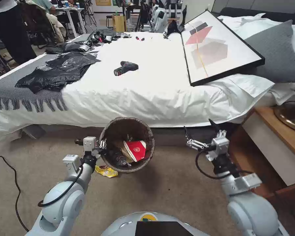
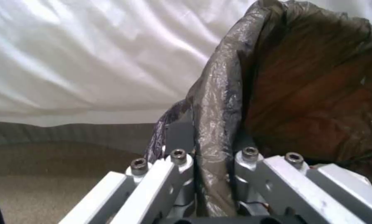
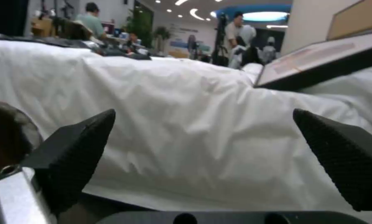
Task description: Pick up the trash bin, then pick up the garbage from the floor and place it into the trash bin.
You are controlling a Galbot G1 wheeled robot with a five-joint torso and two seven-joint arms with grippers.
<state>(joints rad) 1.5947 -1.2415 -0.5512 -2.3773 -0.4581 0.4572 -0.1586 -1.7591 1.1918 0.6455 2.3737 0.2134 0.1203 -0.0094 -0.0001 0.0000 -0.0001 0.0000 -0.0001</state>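
So the trash bin (image 1: 127, 144) sits lower centre of the head view, right in front of the bed (image 1: 147, 82), with a red packet (image 1: 136, 149) and some dark scraps already inside. The left gripper (image 1: 102, 144) is clamped onto the rim at the bin's left edge, pinching the bag liner against the plastic wall. Looks like a light, thin-walled bucket, so a rim pinch should carry it fine, but that liner (image 2: 219, 102) is soft and slick and could slide under the fingers, so biting rim and bag together is probably the safest hold. The right gripper (image 1: 197, 135) hangs free at right of centre with its jaws spread wide, nothing in them. A yellow wrapper (image 1: 106, 171) lies on the carpet (image 1: 160, 186) just below the bin's lower-left edge; it's crinkly and flat, likely needs a pinch from above. The left wrist view gives the close-up of the liner squeezed between the fingers, which the head view can't really resolve, while the head view shows the bin's contents and the wrapper.
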